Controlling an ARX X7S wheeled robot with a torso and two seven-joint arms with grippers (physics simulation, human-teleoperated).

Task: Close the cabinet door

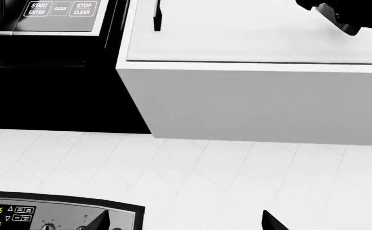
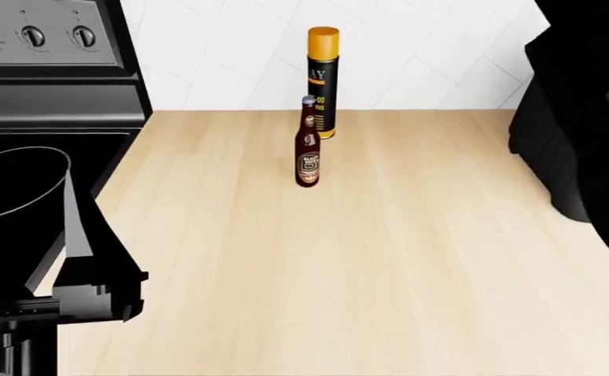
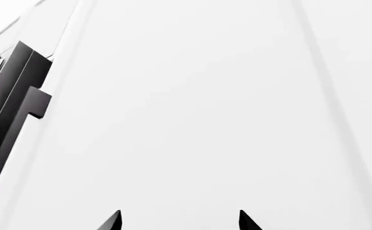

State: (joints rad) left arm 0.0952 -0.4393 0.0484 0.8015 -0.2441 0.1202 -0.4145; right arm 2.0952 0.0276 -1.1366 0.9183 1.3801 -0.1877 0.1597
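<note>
Light wood counter (image 2: 388, 258) fills the head view, white tiled wall (image 2: 440, 47) behind. A brown bottle (image 2: 307, 149) stands upright mid-counter, a taller spray can (image 2: 323, 78) with orange cap just behind it, near touching or slightly apart, hard to tell. Black stove (image 2: 43, 70) with knobs sits at the left edge of the counter. Left arm (image 2: 43, 258) shows dark at lower left, right arm (image 2: 586, 125) dark at far right.

Left wrist view: white cabinet (image 1: 256, 96) hangs above the tiled wall, its door (image 1: 250, 31) seen from below with a dark handle (image 1: 157, 17) near the edge. Microwave (image 1: 45, 19) with START and STOP buttons sits beside the cabinet. Stove panel is at one corner. Left gripper (image 1: 186, 220) has fingertips apart, nothing between them.

Right wrist view: the white door panel fills the frame, close up, handle at one side. Right gripper (image 3: 179, 221) tips are spread, empty, facing the panel; contact can't be told.
</note>
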